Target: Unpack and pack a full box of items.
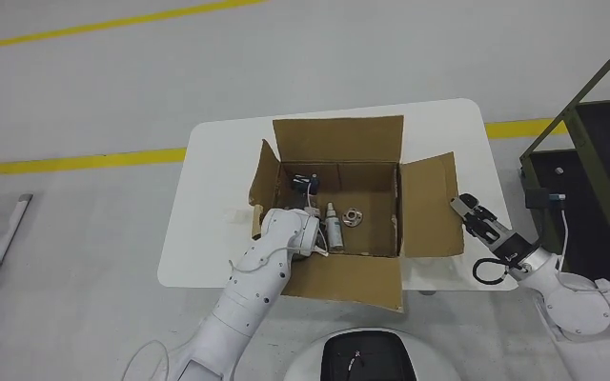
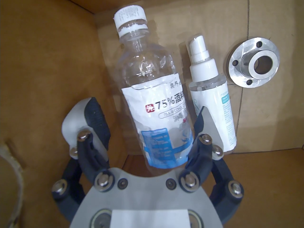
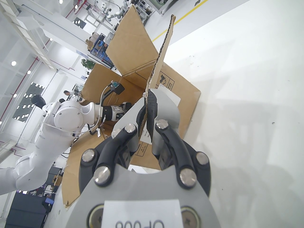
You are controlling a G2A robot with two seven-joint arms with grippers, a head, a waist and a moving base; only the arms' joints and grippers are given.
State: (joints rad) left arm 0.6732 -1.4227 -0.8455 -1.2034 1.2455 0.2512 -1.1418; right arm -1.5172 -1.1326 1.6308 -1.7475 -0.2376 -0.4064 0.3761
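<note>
An open cardboard box (image 1: 338, 140) stands on the white table (image 1: 214, 200). My left arm (image 1: 286, 233) leans into it from the near side. On the box floor lies a clear alcohol bottle (image 2: 152, 77) with a white cap, between the fingers of my left gripper (image 2: 148, 112), which is open; one finger (image 2: 205, 122) sits against the bottle's side, the other (image 2: 95, 112) stands apart. Beside it lie a white spray bottle (image 2: 211, 96) and a metal flange (image 2: 254, 65). My right gripper (image 3: 149, 103) is shut on the edge of the box's right flap (image 1: 429, 205).
A dark metal cart (image 1: 572, 162) stands off the table's right end, close to my right arm (image 1: 534, 267). The box's other flaps spread outward on every side. Bare table lies left of the box.
</note>
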